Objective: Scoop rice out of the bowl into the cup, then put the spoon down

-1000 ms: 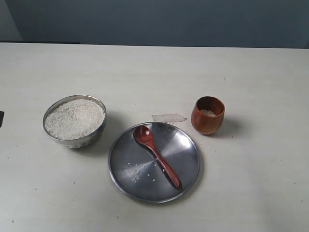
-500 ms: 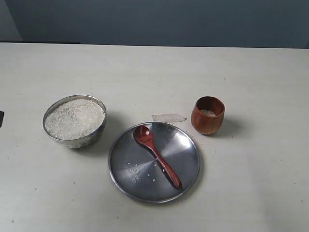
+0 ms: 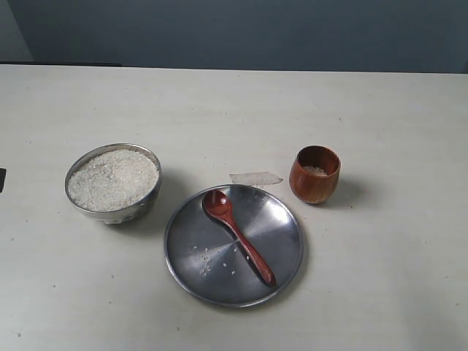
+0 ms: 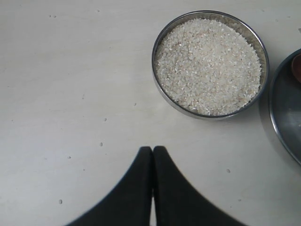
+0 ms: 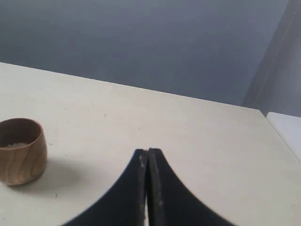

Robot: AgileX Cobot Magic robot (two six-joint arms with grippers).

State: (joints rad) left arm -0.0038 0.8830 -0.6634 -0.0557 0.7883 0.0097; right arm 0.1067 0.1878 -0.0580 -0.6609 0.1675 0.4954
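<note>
While no contact is made with any task item, the left gripper (image 4: 152, 150) is recorded with fingers pressed together and empty, near the bowl (image 4: 257, 41). The right gripper (image 5: 147, 153) is likewise closed on nothing, near the cup (image 5: 21, 155).

In the exterior view the spoon (image 3: 238, 235) is laid on the plate (image 3: 285, 245), head toward 11 o'clock and handle end toward 5 o'clock. From the plate, the bowl heaped with rice (image 3: 113, 179) is placed at 10 o'clock and the cup at 1 o'clock. A little rice is seen in the cup.

The spoon is judged light, stiff and smooth, so sliding on the slick steel is expected under a poor pinch. A hold across the thin handle, toward its 5 o'clock end, is advised. The head must be kept level, or grains will be spilled.
</note>
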